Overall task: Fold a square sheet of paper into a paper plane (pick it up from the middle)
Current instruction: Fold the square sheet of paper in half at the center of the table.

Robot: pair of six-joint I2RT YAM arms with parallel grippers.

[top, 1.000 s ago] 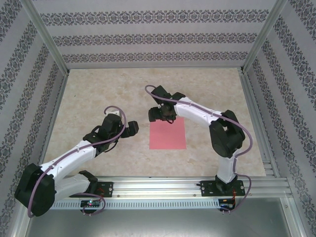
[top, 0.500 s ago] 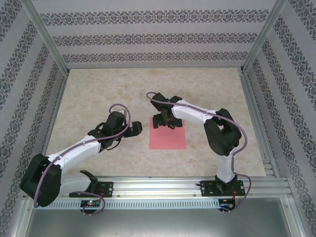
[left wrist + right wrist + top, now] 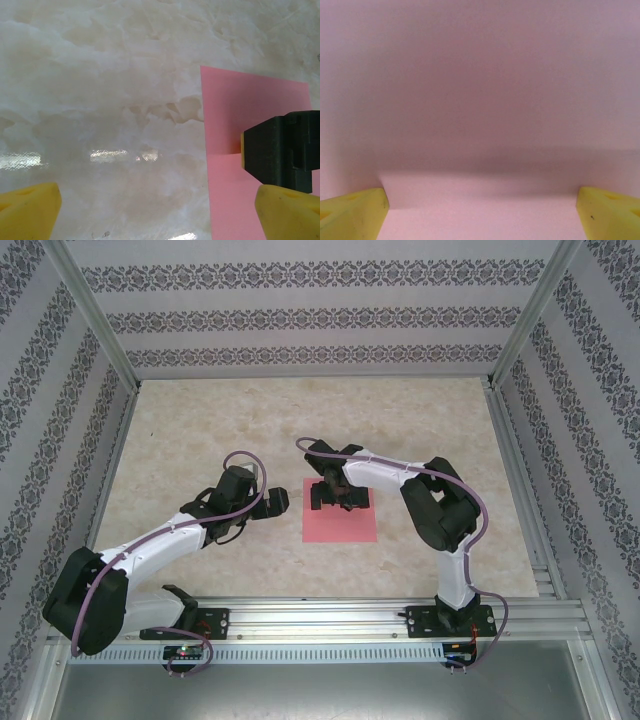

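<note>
The square sheet of paper lies flat and unfolded on the marble table, a pink-red square in the middle. My right gripper hangs open over the sheet's far half, pointing down. In the right wrist view the pink paper lies close under my right gripper, with a yellow fingertip at each lower corner and nothing between them. My left gripper is open just left of the sheet. In its wrist view my left gripper is over bare table beside the sheet's left edge.
The tabletop is pale marble, boxed in by patterned walls on three sides. An aluminium rail with both arm bases runs along the near edge. The right gripper's black body shows in the left wrist view, above the sheet.
My right gripper has come nearer and lower over the sheet's far half, its jaws opening wider. My left gripper has moved right, closer to the sheet's left edge.
</note>
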